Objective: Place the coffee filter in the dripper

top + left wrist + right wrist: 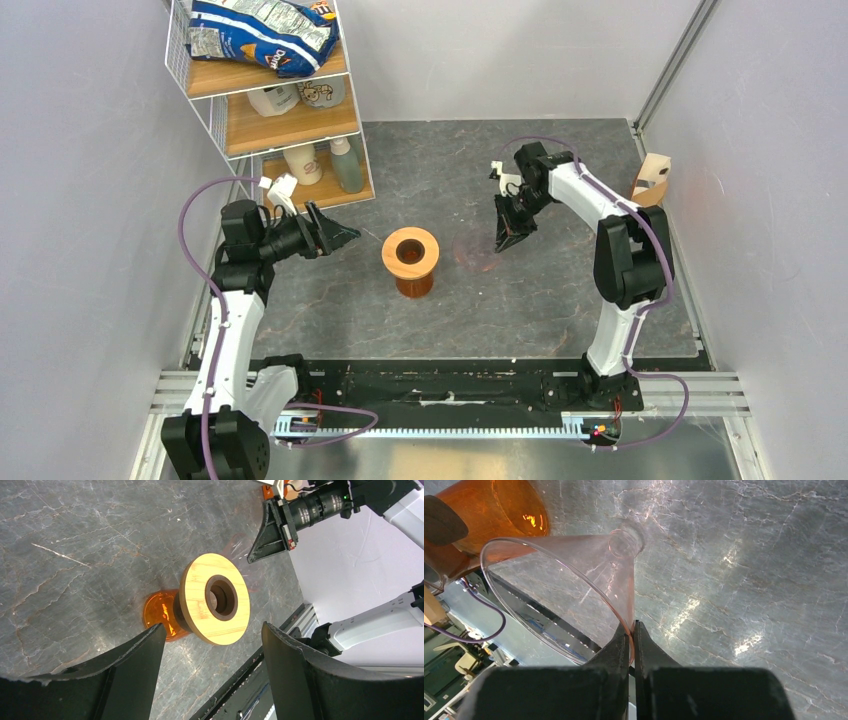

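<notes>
The dripper [410,251], a light-wood ring with a dark centre hole [215,599], sits on top of an amber glass vessel [159,614] at mid-table. The coffee filter [477,250] looks here like a thin, see-through, pinkish wide cone [574,575]. It stands on its narrow end on the dark stone top just right of the vessel. My right gripper [632,630] is shut on the near rim of that cone, fingers pointing down [503,243]. My left gripper [345,236] hangs open left of the dripper, apart from it, with nothing between its fingers [214,627].
A wire shelf [270,100] with bottles and a chip bag stands at the back left, close behind the left arm. A pale wooden stand [652,178] leans at the right wall. The black rail [450,385] runs along the near edge.
</notes>
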Robot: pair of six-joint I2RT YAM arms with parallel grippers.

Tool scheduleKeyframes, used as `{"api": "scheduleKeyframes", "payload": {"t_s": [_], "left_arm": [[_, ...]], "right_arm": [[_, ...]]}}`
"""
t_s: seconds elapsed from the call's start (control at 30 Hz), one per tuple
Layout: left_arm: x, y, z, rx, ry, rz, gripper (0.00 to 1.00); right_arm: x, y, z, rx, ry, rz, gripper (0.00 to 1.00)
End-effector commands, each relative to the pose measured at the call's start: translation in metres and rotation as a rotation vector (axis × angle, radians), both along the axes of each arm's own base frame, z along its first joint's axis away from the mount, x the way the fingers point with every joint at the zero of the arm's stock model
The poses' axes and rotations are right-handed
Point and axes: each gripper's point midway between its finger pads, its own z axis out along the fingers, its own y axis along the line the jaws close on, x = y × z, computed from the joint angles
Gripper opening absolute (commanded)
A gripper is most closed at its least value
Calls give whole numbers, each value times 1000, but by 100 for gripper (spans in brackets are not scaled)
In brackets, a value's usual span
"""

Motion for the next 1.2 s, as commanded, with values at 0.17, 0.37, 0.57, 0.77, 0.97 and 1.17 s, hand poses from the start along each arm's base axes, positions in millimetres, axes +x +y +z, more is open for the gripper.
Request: {"api": "scheduleKeyframes", "payload": {"t_s": [0.17, 0.37, 0.57, 0.77, 0.97, 1.17], "left_arm": [[4, 4, 11, 9, -45, 29, 78], [3, 6, 17, 20, -69, 48, 78], [1, 8, 17, 30, -90, 65, 79], [2, 8, 16, 26, -88, 69, 79], [1, 7, 22, 24, -101, 61, 79], [-3, 1, 32, 4, -127, 13, 78]], "right_arm": [[5, 7, 151, 140, -288, 28, 0], [-17, 37, 191, 205, -200, 114, 0], [-39, 73, 210, 179, -329, 248, 0], [-52, 100, 201, 174, -315, 304, 0], [-44, 118, 184, 174, -264, 309, 0], [-33, 131, 176, 183, -240, 292, 0]]}}
